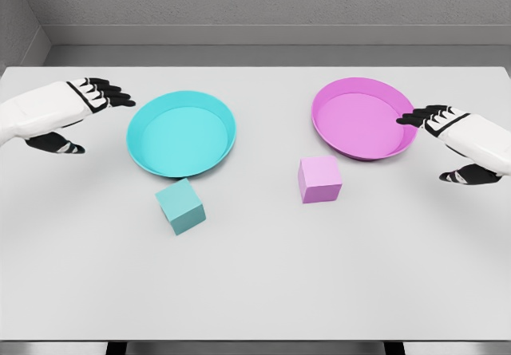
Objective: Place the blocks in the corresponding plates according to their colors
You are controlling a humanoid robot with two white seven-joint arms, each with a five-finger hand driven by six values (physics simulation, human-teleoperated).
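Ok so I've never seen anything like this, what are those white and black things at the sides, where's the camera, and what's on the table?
This is a simulator's render, seen from a camera on a humanoid robot's head, looking down at a white table. The white arms ending in black-fingered hands are the robot's own: the left hand comes in from the left, the right hand from the right. Both are open and hold nothing. On the table lie a cyan plate with a cyan block in front of it, and a pink plate with a pink block in front of it. Both plates are empty.
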